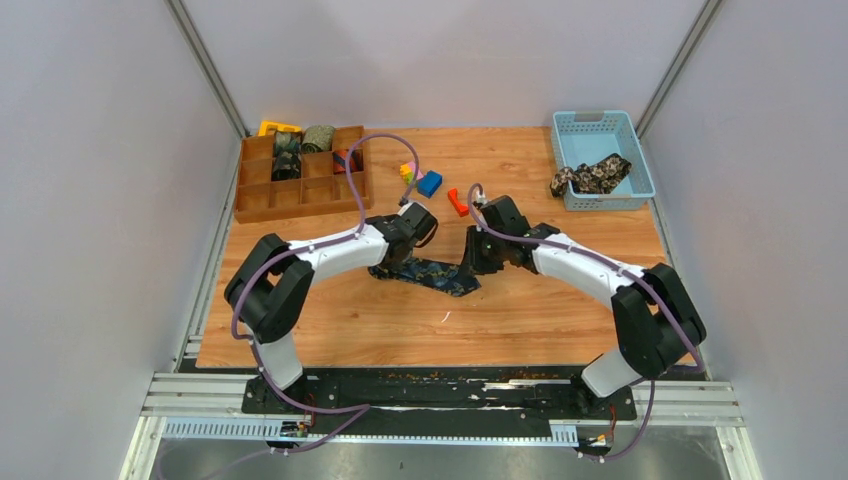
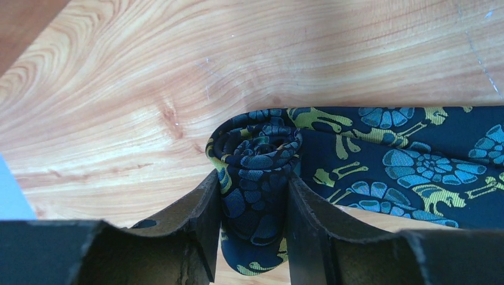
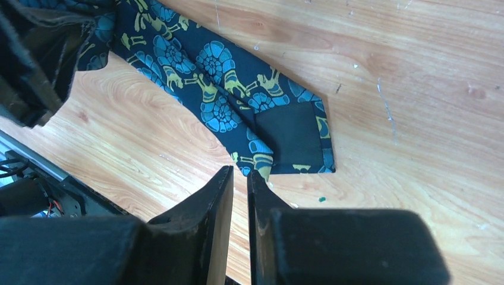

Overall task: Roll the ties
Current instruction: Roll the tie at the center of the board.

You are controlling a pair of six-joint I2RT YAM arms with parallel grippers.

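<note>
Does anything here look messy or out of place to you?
Yes. A floral tie lies crumpled in the blue basket, one end hanging over its rim. A few plastic blocks sit loose mid-table, and orange crumbs speckle the black rail at the near edge.

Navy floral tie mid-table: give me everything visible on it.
Navy tie, woven-looking fabric with teal flowers and gold animals. One end is rolled into a small coil, pinched in the left gripper. The rest lies flat on the wooden table, ending in a black patch. The right gripper, nearly shut and empty, sits by that end.
</note>
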